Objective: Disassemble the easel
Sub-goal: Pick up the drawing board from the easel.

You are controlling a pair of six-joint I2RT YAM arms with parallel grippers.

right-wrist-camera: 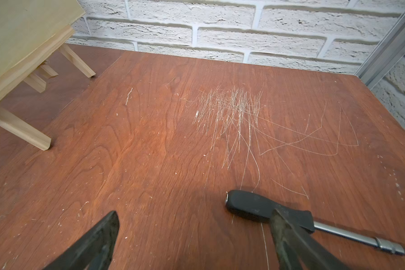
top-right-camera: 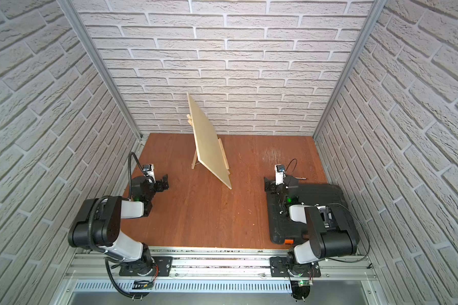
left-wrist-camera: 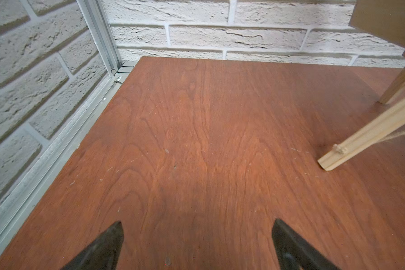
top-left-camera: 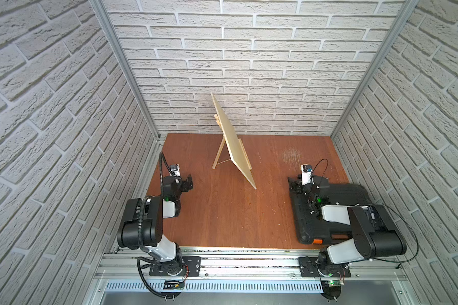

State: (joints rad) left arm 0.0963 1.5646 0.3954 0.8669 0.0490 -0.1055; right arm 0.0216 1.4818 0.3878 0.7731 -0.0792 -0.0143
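Wooden easel (top-left-camera: 219, 153) stands toward the back of the table (top-left-camera: 222, 216), a plywood board (top-left-camera: 233, 142) resting on it. Left gripper (left-wrist-camera: 197, 223) and right gripper (right-wrist-camera: 195, 212) both gape empty, well apart from it. Nothing looks begun; lifting the board off likely comes first.

Both top views are looking steeply down from high above the silver aluminium front rail (top-left-camera: 249, 261), facing the white brick-patterned back wall (top-left-camera: 249, 66) and taking in the whole reddish-brown wooden tabletop (top-left-camera: 222, 211). Each wrist camera is sitting low and close over that tabletop, facing the same wall. Both are catching legs of the pale wooden slatted easel (left-wrist-camera: 360, 141) at their frame edges.
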